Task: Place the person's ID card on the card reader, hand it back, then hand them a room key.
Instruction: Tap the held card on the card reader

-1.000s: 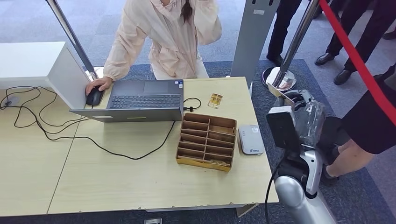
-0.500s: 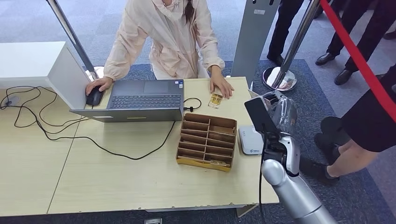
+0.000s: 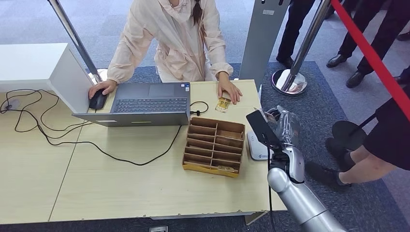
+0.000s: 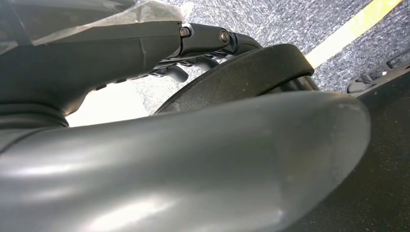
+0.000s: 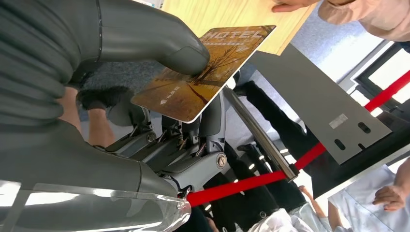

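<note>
Room key (image 5: 203, 72) pinched by one end between thick grey thumb and darker fingers of right hand (image 3: 283, 126), far end jutting free; hand raised over right edge of bench (image 3: 121, 188), above white card reader (image 3: 257, 147), short of person's hand (image 3: 230, 90) resting flat at far bench edge. Small gold-brown card (image 3: 222, 104) lying just beside that hand, probably the ID card already returned; print too small to confirm. Left hand (image 4: 87, 63): cannot tell whether fingers spread or curled. Judged step: handover of key, not yet received. Risks: thin, stiff, glossy card held on a small contact patch, so could pivot or slide out if arm jolts or thumb eases before person grips it; a drop would likely land on reader or off bench edge onto carpet. Person's palm facing down, not offered — reach could stop short or nudge it. Slotted wooden tray (image 3: 213, 146) near reach path; a low sweep could clip its wall. Materials: key a flat rounded-corner rectangle, brown-gold print with tree and "HOTEL" lettering; thumb smooth matte grey, wrist cover ribbed; clear crinkled film over hand; reader a smooth rounded white slab; tray thin brown board with narrow compartments; bench pale wood-grain laminate.
</note>
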Motion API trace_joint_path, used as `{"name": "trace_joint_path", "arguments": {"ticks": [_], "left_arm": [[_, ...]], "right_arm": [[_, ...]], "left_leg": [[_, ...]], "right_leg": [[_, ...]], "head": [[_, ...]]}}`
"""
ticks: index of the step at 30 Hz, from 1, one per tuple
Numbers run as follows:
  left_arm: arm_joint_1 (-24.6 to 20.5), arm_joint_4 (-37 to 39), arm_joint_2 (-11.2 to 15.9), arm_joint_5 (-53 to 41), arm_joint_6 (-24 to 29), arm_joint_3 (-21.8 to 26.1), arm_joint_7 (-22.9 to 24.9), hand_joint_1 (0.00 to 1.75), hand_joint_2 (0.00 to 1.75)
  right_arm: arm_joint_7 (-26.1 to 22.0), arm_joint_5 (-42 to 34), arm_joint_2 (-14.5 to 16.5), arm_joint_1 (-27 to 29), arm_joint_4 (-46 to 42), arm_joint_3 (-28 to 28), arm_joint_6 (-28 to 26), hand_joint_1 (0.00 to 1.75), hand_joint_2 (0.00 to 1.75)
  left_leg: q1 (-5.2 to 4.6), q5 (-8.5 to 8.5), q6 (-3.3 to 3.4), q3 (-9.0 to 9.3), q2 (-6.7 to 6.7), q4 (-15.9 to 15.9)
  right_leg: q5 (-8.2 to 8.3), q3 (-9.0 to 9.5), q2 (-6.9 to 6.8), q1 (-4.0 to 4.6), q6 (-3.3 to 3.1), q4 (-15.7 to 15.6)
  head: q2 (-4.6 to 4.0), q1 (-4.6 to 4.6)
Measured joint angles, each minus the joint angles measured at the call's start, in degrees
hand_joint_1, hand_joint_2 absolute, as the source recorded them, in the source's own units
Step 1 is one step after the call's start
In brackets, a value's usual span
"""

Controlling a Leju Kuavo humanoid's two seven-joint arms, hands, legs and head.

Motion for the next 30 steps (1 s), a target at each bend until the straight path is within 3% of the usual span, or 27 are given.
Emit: {"name": "trace_joint_path", "arguments": {"ticks": [30], "left_arm": [[0.0,0.0,0.0,0.0,0.0,0.0,0.0,0.00,0.00]], "right_arm": [[-0.8,2.3,-0.3,5.6,4.7,-6.4,-0.1,1.42,1.75]], "left_leg": [[0.00,0.00,0.00,0.01,0.00,0.0]], "right_leg": [[0.00,-0.01,0.00,0.00,0.00,0.0]], "head": [[0.00,0.00]]}}
